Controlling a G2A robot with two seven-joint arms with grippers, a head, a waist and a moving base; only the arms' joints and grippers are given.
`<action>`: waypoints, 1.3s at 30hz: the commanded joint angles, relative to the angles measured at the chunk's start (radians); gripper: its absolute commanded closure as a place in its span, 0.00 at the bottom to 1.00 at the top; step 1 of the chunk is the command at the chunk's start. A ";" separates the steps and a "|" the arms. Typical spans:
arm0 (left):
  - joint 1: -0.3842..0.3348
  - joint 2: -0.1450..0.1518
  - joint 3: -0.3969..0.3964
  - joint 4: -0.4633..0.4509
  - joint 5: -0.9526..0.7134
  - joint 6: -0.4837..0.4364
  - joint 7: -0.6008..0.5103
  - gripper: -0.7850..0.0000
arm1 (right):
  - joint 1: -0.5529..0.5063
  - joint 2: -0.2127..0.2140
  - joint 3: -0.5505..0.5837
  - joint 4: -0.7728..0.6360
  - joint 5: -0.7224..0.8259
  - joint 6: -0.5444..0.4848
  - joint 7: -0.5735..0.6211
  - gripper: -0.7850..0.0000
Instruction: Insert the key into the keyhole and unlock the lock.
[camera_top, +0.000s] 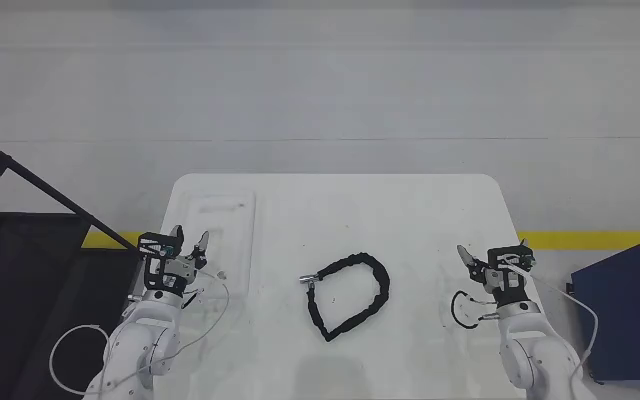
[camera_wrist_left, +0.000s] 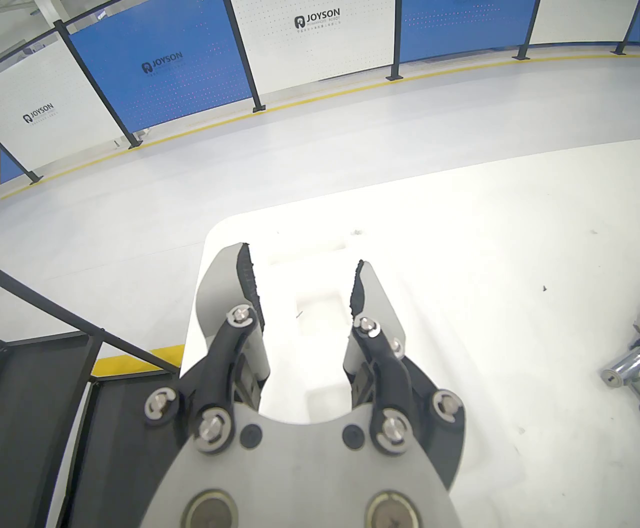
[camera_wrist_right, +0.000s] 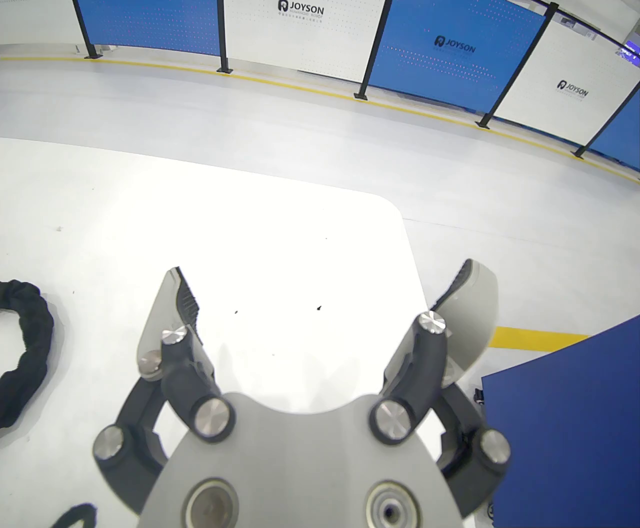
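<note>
The black cloth-covered chain lock (camera_top: 350, 293) lies in a bent curve on the middle of the white table with round corners (camera_top: 420, 210). The lock's shiny metal end (camera_top: 310, 285) is on its left side. Well to the left of the lock, a flat white tray (camera_top: 222, 215) lies on the table, close to the left edge. The left gripper (camera_top: 190, 242), of grey metal, is also well left of the lock, over the near end of the tray. The right gripper (camera_top: 493, 251), of grey metal too, is well to the right of the lock, over the table's right edge. Both grippers are apart from the lock.
</note>
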 joint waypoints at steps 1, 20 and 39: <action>0.000 0.000 0.000 0.000 0.000 0.000 0.000 0.49 | 0.000 0.000 0.000 0.000 0.000 0.000 0.000 0.00; 0.027 -0.010 0.049 -0.059 0.401 0.226 -0.014 0.00 | 0.000 0.000 0.000 0.000 0.000 0.000 0.000 0.00; 0.013 0.004 -0.170 -0.482 0.129 -0.188 -0.640 0.00 | 0.000 0.000 0.000 0.000 0.000 0.000 0.000 0.00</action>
